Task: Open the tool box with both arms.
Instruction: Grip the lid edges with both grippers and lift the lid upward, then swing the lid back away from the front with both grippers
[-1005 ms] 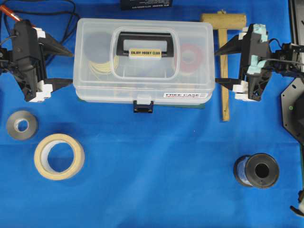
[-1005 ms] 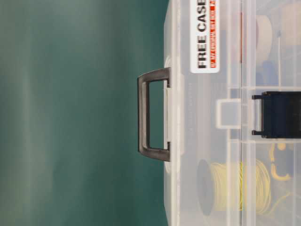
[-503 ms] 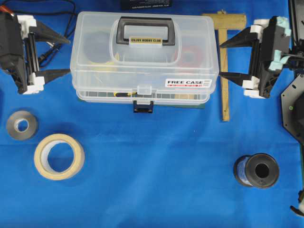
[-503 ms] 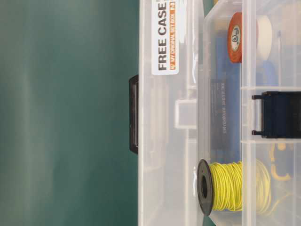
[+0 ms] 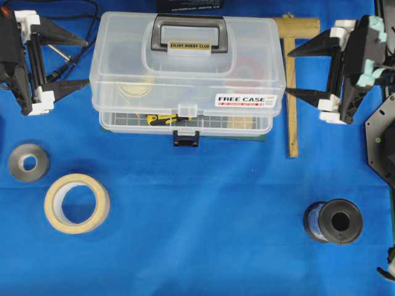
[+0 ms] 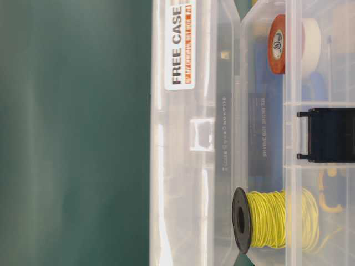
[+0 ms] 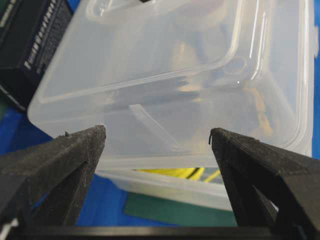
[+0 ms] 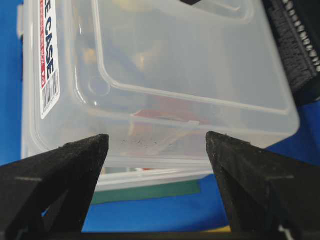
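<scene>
The tool box (image 5: 185, 74) sits at the back middle, its clear lid (image 6: 188, 133) lifted off the base at the front so a gap shows the grid floor and yellow items. The black latch (image 5: 186, 138) hangs down, unhooked. My left gripper (image 5: 89, 61) is open at the lid's left end, its fingertips (image 7: 95, 134) level with the lid's lower edge. On the other side my right gripper (image 5: 287, 74) is open too, with its fingertips (image 8: 97, 142) at the right end. The tips touch the lid, holding it up between the two grippers. Neither gripper has anything between its fingers.
A wooden mallet (image 5: 291, 80) lies just right of the box, under the right gripper. A masking tape roll (image 5: 77, 203) and a grey tape roll (image 5: 28, 162) lie front left. A black spool (image 5: 333, 221) is front right. A black box (image 5: 188, 5) stands behind.
The lid has swung up and back from closed, opening a gap at the front. Both grippers have risen and moved back with it, staying at its two ends.
</scene>
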Motion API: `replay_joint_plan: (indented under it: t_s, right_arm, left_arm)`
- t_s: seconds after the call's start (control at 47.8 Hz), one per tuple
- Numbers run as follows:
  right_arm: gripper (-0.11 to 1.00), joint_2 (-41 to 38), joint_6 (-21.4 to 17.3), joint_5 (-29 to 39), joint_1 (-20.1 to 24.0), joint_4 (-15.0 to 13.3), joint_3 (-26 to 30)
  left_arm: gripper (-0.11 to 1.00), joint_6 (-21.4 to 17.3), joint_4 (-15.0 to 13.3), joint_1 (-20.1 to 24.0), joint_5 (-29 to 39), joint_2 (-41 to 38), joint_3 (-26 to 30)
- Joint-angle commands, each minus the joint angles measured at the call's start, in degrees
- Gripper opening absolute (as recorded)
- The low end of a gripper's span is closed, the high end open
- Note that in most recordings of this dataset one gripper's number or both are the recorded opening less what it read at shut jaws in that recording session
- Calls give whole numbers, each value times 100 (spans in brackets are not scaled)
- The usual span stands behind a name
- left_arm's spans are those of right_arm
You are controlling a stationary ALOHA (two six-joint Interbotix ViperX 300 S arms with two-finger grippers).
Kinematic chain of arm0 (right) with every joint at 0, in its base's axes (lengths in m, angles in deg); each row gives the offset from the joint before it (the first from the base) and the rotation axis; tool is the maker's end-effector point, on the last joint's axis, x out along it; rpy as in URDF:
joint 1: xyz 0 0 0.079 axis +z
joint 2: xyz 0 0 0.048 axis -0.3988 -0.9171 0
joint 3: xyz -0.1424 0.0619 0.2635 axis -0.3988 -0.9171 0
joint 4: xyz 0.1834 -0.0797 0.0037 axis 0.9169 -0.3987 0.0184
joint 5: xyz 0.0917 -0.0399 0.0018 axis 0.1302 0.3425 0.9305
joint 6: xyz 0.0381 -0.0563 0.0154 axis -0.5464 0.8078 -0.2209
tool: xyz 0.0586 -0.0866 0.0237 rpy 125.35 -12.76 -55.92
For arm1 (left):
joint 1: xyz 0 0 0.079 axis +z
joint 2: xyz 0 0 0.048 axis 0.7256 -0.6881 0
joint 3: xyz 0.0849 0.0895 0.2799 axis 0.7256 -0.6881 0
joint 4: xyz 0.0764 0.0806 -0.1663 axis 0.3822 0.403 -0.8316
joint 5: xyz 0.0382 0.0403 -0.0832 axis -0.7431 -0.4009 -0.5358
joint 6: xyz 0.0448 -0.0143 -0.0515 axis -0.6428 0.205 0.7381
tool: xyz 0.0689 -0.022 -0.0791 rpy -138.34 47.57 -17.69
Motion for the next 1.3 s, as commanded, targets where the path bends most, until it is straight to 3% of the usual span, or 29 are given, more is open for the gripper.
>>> replay_joint_plan:
  t_s: [0.0,1.277]
  right_arm:
    - [82,123,-123,-281,-26,62,308]
    - [82,-141,-114,-861,-1424,35,343]
  left_arm:
    - [89,26,-26,-35,-299,105,360]
    - [89,18,-18,1125,-694,-26,378]
